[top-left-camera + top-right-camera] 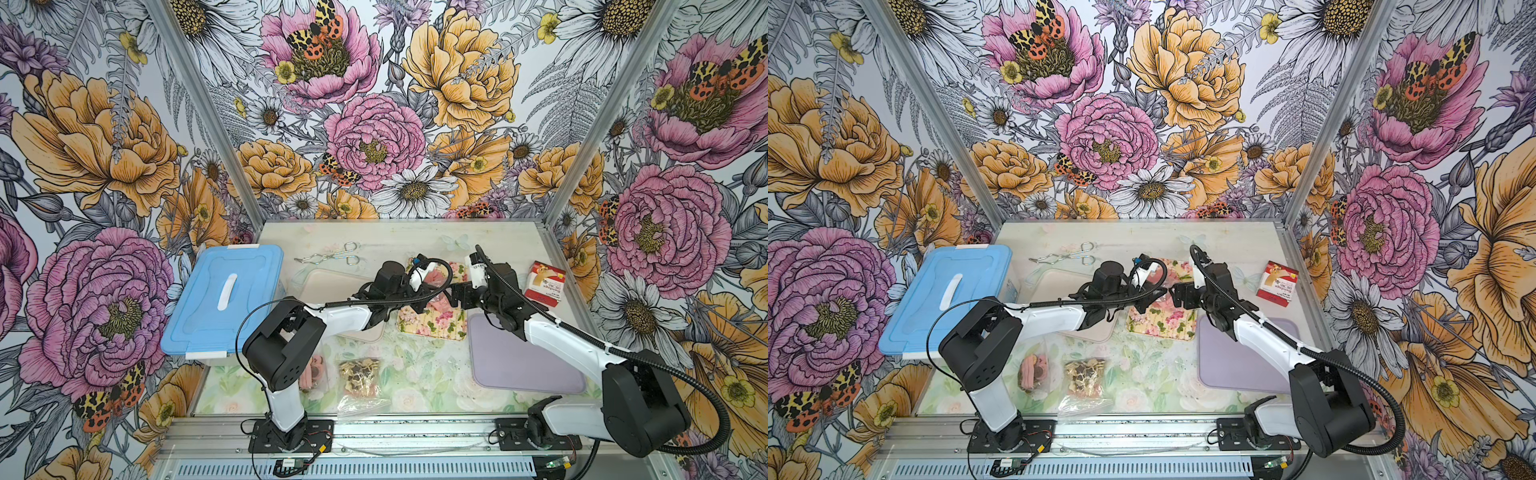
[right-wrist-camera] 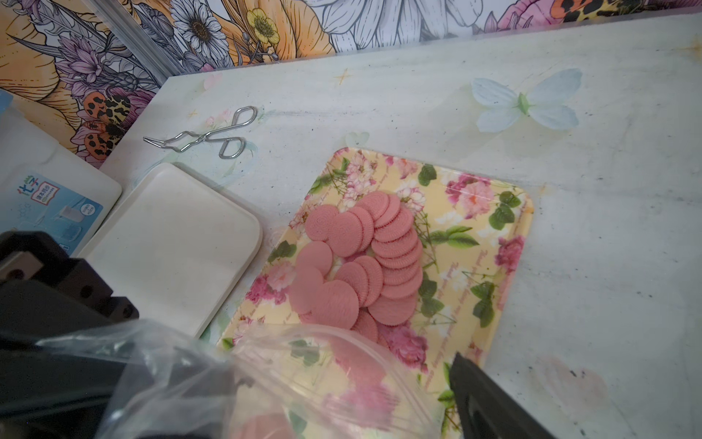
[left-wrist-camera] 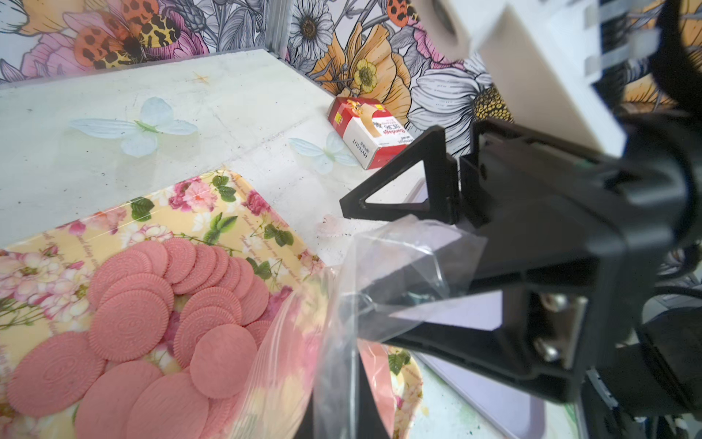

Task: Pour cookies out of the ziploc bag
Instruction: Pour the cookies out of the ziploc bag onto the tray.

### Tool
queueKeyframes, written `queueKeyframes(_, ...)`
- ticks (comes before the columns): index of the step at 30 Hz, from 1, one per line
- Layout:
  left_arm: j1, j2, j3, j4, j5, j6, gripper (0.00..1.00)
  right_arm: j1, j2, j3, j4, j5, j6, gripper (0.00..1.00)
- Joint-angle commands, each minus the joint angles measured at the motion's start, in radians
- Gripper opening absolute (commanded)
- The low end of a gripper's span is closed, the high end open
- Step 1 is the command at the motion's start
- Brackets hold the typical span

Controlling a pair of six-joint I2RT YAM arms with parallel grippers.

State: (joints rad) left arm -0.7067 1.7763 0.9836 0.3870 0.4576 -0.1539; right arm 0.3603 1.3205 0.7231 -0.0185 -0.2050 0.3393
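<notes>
1. Desk [image 1: 374,239]: pale, smooth top printed with faint flowers and butterflies, speckled with dark crumbs.
2. Storage box [image 1: 224,299]: at the left edge, rectangular, with a blue moulded plastic lid and a white handle.
3. Lilac tray [image 1: 519,357]: matte, with rounded corners, near right.
4. Beige tray [image 2: 171,247]: matte, with rounded corners and a shallow rim, left of centre, partly under the left arm.
5. Floral tray [image 2: 475,235]: glossy yellow rectangle with a rose print, at centre between the two plain trays.
6. Ziploc bag [image 3: 380,273]: clear, crinkled film held up over the near end of the floral tray.
7. Left end effector [image 1: 430,297]: closed, pinching the bag's film.
8. Right end effector [image 3: 361,273]: black triangular fingers spread wide, with loose film lying between them.
9. Two more clear bags lie flat near the front edge. One holds pink and brown rounds [image 1: 1034,372], the other beige and dark star shapes [image 1: 1086,376].
10. Red and white carton [image 1: 544,284]: a small cardboard box at far right.
11. Wire tongs [image 2: 205,137]: thin bright metal of scissor form, far centre-left, lying closed.
12. Cookies [image 2: 361,258]: pink flat discs with embossed faces and ridged rims, overlapping in a pile on the floral tray. At least one is visible through the bag's film.
</notes>
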Motion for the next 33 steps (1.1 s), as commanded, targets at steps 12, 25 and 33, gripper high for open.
queueKeyframes(12,0.021,0.0,0.003,0.015,-0.031,-0.033,0.0,-0.007,-0.059,-0.019,0.003,-0.013,0.013,0.91)
queueKeyframes(25,-0.049,-0.074,-0.02,-0.063,-0.203,0.123,0.0,-0.039,-0.292,-0.07,-0.029,0.019,0.032,0.92)
queueKeyframes(33,-0.17,-0.02,0.024,-0.071,-0.448,0.296,0.0,-0.159,-0.369,-0.1,-0.047,-0.024,0.145,0.92)
